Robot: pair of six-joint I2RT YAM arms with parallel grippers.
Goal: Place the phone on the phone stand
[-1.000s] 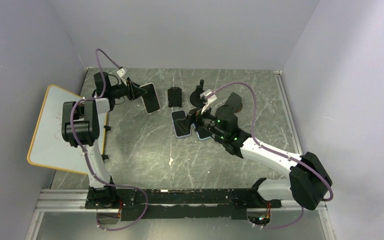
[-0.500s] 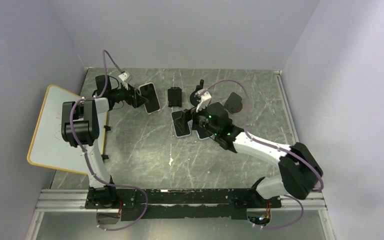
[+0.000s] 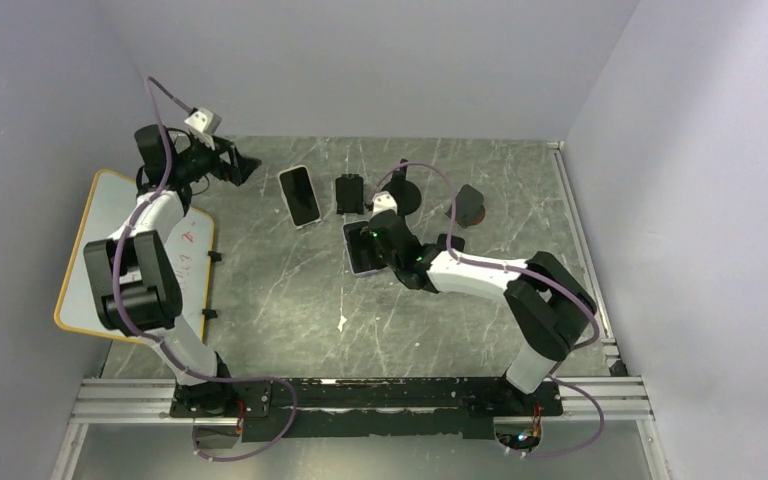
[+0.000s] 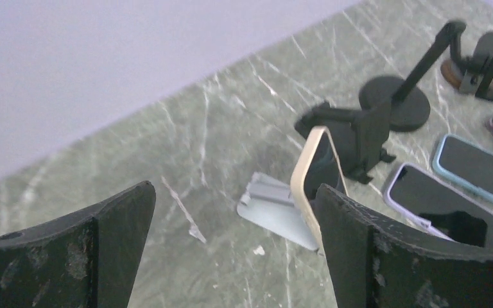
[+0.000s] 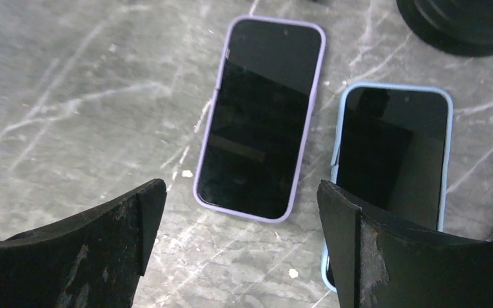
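**A:** Where's the phone we're after?

**B:** Flat on the desk (image 3: pixel 290 300), screen up. It's the purple-cased phone (image 5: pixel 261 115), straight below the right jaws. They are spread wide with nothing in them, one finger to each side of it.

**A:** And the other arm?

**B:** Off at the far left corner, the left jaws also spread and empty. In front of them a cream-edged phone (image 4: pixel 313 186) leans tilted on a pale grey stand (image 4: pixel 266 206), so that one looks done (my reading, not a certainty).

**A:** So the step in hand is the pick-up.

**B:** I'd say so. The trouble is the blue-cased phone (image 5: pixel 391 167), which lies just beside the purple one with only a thin strip of desk between them. In the wrist view, the finger on that side hangs over the blue phone, not over the strip.

**A:** Then shift first?

**B:** Yes. Slide the wrist toward the purple phone's free side until that finger lines up with the gap. Turn a little so the jaws close square across the short width, then go down until the tips meet the desk. A flat phone offers only its thin edges, so a high grip would probably slip.

**A:** Where does it go?

**B:** The black clamp stand (image 3: pixel 350 193) just beyond looks vacant, and the round-based stand (image 4: pixel 395 102) is another candidate. Lift clear of the blue phone before swinging over, and set the lower edge in first.
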